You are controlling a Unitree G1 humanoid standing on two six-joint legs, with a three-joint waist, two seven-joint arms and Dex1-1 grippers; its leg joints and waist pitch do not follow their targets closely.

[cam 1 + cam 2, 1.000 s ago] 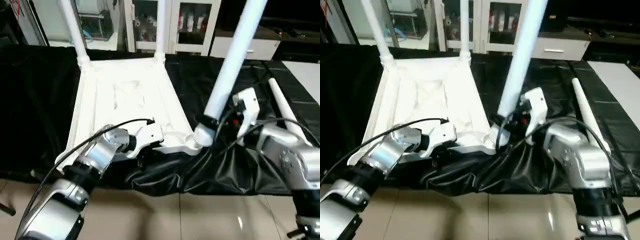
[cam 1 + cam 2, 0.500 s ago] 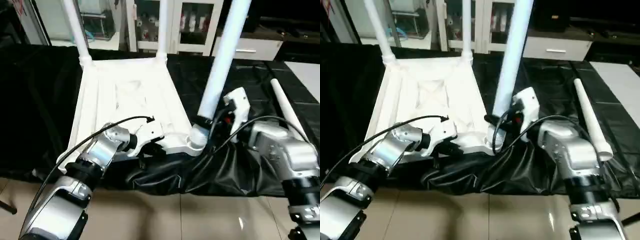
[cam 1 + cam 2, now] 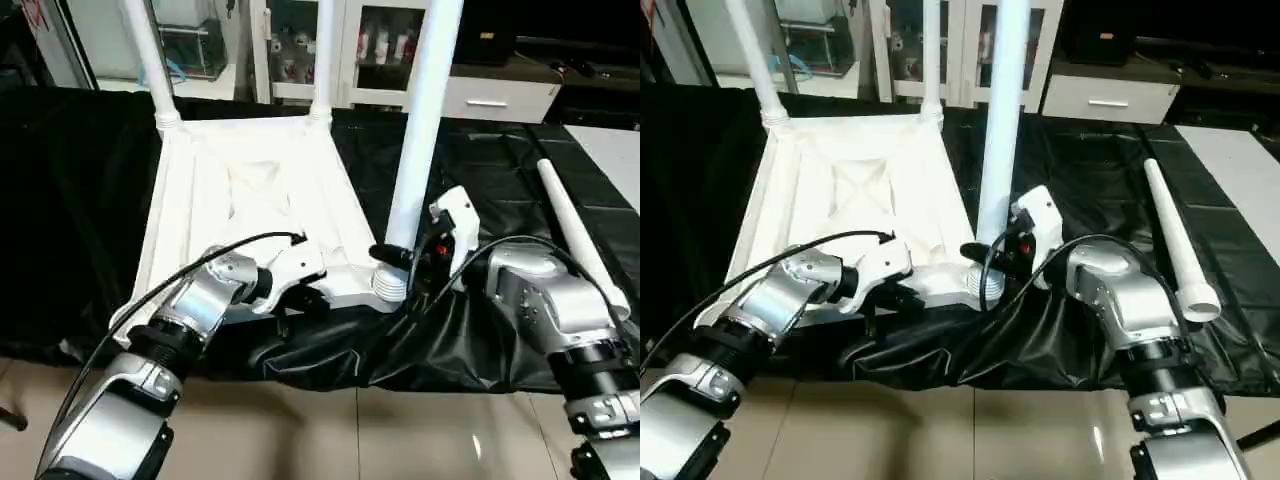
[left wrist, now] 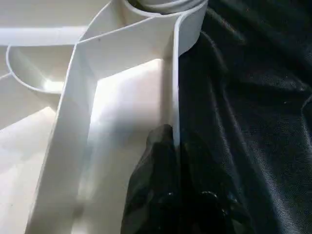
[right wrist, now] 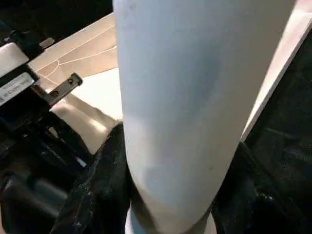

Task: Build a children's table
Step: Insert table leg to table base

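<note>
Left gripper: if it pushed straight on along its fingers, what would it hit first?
The left gripper is already shut on the tabletop's rim wall; straight ahead along that wall sits the corner socket holding the leg, probably first contact.

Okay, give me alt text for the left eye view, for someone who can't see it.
The robot's right gripper holds a white table leg upright in the near right corner socket of an upturned white tabletop on a black-covered work surface. The left gripper is clamped on the tabletop's near edge. Two legs stand at the far corners, and a fourth leg lies to the right.
</note>
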